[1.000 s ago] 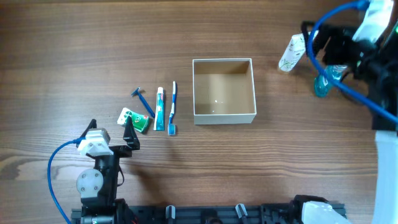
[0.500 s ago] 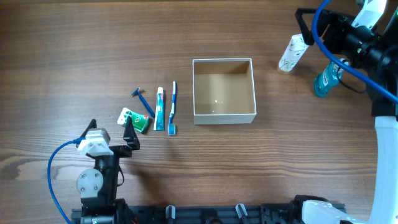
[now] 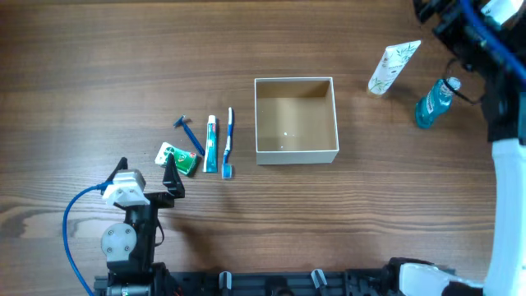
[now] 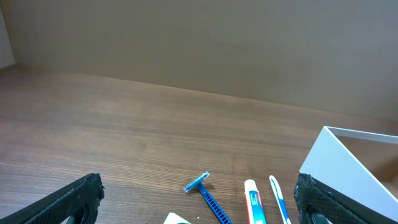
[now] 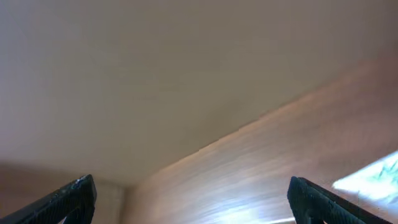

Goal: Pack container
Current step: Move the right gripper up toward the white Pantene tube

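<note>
Jaws spread wide; wooden table (image 3: 123,49), tan wall (image 4: 199,43)

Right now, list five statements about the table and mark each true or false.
1. The container is empty. True.
2. The toothbrush is in the container. False: it lies on the table left of it, beside the toothpaste.
3. The left gripper holds the razor. False: it is open and empty; the razor lies on the table.
4. The blue bottle is right of the container. True.
5. The white tube touches the container. False: they are apart.
</note>
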Robot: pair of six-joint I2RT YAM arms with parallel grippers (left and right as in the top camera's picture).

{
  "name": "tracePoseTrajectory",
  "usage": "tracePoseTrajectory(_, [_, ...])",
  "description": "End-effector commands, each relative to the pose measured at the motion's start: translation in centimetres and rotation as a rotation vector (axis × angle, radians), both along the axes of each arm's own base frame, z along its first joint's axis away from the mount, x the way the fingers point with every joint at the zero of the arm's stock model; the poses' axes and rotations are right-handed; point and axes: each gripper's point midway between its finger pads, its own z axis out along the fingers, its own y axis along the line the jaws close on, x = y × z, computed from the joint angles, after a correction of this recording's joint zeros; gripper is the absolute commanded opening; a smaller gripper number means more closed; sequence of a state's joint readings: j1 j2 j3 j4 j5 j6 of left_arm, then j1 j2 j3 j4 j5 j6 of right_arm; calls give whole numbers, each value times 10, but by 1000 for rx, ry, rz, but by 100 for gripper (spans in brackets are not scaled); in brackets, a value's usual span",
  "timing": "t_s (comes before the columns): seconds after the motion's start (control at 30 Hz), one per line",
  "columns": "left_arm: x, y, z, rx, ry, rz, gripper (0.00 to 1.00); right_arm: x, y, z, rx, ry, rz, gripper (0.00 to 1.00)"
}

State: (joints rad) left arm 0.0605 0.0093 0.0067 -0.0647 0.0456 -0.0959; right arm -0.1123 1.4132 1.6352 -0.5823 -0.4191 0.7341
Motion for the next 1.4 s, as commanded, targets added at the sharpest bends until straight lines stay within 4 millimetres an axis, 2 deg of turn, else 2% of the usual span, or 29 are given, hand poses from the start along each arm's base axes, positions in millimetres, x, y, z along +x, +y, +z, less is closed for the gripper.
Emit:
tracePoseTrajectory(0.0, [0, 1, -2, -17, 8, 9, 100, 24, -4, -33, 197, 149, -77, 100])
tracePoseTrajectory(0.1, [0, 1, -2, -17, 8, 10, 100, 31, -3, -45, 241, 191, -91, 100])
tracePoseTrajectory(0.23, [0, 1, -2, -17, 8, 9, 100, 36, -10, -44, 262, 183, -140, 100])
tracePoseTrajectory(0.37, [0, 1, -2, -17, 8, 9, 100, 39, -11, -33, 280, 142, -146, 100])
tracePoseTrajectory(0.57, [0, 1, -2, -17, 8, 9, 100, 32, -15, -7, 285, 68, -162, 100])
tracePoseTrajectory(0.67, [0, 1, -2, -17, 8, 10, 100, 25, -23, 5, 240, 23, -194, 100])
tracePoseTrajectory(0.77, [0, 1, -2, -17, 8, 9, 100, 14, -40, 11, 198, 7, -294, 100])
tracePoseTrajectory(0.87, [0, 1, -2, -17, 8, 10, 100, 3, -53, 3, 209, 52, -395, 100])
tracePoseTrajectory(1.0, [0, 1, -2, -17, 8, 9, 100, -14, -68, -30, 301, 204, -557, 100])
tracePoseTrajectory(1.1, [0, 1, -2, -17, 8, 9, 100, -22, -68, -45, 303, 275, -580, 100])
tracePoseTrajectory(1.27, [0, 1, -2, -17, 8, 10, 100, -24, -59, -50, 313, 306, -533, 100])
tracePoseTrajectory(1.37, [0, 1, -2, -16, 8, 9, 100, -30, -57, -59, 315, 354, -538, 100])
